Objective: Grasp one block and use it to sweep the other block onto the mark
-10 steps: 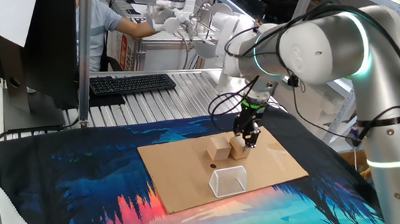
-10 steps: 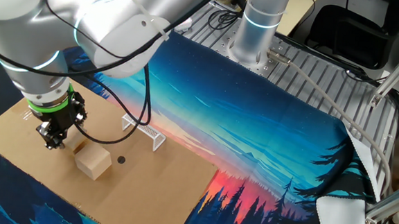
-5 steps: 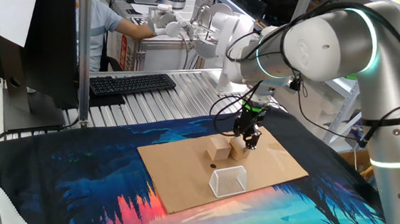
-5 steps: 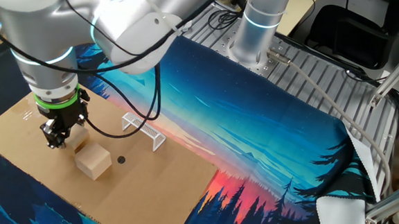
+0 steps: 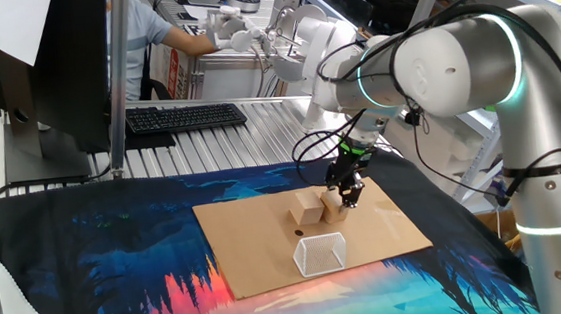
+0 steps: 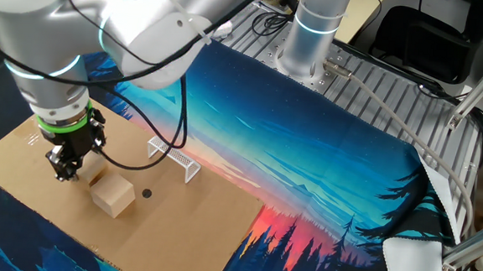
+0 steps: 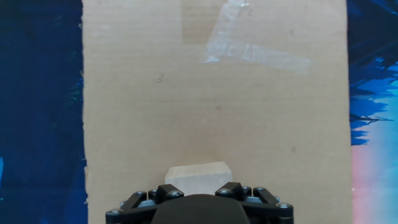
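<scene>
Two light wooden blocks stand side by side on the cardboard sheet (image 5: 258,249). The left block (image 5: 309,210) is free and also shows in the other fixed view (image 6: 112,196). My gripper (image 5: 347,198) stands upright with its fingertips down at the right block (image 5: 335,212); in the other fixed view my gripper (image 6: 64,172) half hides that block (image 6: 97,177). In the hand view the block (image 7: 198,172) lies just ahead of the gripper housing, and the fingers show on both sides of the housing. The mark (image 5: 299,233) is a tiny dark dot just in front of the free block, also seen in the other fixed view (image 6: 146,194).
A clear box with white edges (image 5: 320,254) stands on the cardboard just in front of the mark, near its front edge, and shows in the other fixed view (image 6: 174,157). A patterned blue cloth (image 5: 118,260) surrounds the cardboard. A keyboard (image 5: 185,116) lies behind on the metal table.
My gripper has shifted only slightly over the right block. Both blocks stand where they were.
</scene>
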Robot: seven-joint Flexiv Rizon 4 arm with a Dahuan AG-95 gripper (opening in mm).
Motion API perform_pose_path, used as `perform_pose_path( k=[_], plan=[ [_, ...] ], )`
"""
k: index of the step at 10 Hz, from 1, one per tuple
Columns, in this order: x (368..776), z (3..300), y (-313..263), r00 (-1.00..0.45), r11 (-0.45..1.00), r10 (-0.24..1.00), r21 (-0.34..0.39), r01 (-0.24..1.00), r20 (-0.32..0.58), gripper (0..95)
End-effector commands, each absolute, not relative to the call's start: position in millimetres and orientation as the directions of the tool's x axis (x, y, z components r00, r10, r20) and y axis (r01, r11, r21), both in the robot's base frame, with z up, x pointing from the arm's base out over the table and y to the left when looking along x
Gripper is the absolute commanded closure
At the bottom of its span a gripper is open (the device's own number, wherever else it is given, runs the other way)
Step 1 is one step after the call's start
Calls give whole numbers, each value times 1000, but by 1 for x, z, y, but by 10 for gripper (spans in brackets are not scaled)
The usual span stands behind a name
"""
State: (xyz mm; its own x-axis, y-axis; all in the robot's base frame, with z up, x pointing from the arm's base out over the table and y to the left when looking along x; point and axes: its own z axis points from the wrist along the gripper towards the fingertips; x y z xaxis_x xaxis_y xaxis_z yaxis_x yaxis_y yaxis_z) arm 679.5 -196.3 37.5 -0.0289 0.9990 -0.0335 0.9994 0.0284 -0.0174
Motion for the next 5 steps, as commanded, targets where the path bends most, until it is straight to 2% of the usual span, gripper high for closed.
perform_pose_path(
  k=[1, 5],
  plan=[
    [679, 39, -188, -19, 19, 999, -16, 1000, -33, 950],
    [684, 43, -174, 7, -8, 999, -19, 1000, -40, 950]
  ],
)
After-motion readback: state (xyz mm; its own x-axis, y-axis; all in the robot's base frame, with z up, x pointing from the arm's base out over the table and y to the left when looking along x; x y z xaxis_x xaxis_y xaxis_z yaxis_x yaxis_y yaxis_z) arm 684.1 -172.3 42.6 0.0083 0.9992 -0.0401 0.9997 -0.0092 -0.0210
